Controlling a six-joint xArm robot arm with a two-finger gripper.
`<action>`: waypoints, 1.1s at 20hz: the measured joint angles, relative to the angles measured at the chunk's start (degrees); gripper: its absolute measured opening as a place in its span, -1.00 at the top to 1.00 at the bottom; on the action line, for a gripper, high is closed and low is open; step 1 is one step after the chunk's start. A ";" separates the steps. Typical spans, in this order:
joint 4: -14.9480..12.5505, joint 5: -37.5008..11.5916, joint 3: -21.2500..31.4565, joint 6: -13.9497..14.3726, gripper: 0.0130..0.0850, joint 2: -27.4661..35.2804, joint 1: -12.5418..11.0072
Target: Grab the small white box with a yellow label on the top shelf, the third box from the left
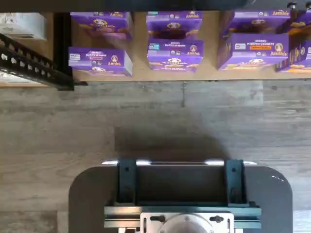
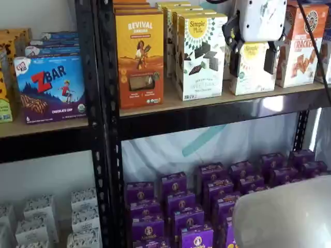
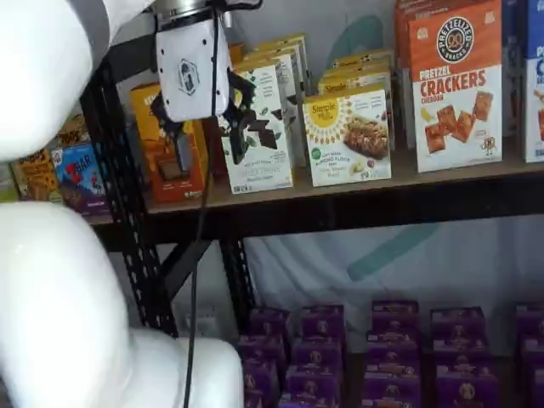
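The white-bodied gripper with two black fingers [image 2: 253, 61] hangs from the upper right of a shelf view, pointing straight down. Its fingers are spread, with a plain gap between them, and nothing is held. In that view it sits directly in front of the small squat white box with a yellow sunburst logo [image 2: 252, 70], one finger [image 2: 234, 61] showing at each side of the carton's face. In a shelf view from the other side, the gripper [image 3: 200, 136] appears at upper left, fingers again apart, in front of the tall white box printed with dark chocolate squares [image 3: 265, 127], while the small white box [image 3: 348, 136] stands clear just right of centre. The arm's glossy white links [image 3: 51, 255] fill the left edge.

The small box rests on the light tan wooden top shelf with a black front beam [image 2: 217, 111], between the chocolate-square box and an orange pretzel cracker box [image 3: 457, 85]. An orange "Revival" box [image 2: 139, 57] stands farther left.

The wrist view shows purple boxes [image 1: 175, 51] on a tan board and grey plank flooring [image 1: 155, 121].
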 joint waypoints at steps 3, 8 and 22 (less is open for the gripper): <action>2.33 -1.87 1.05 -1.15 -1.00 -1.16 -2.13; 2.11 -2.78 1.32 -1.18 -1.00 -1.43 -1.92; -0.10 -11.85 2.51 -13.61 -1.00 1.86 -13.64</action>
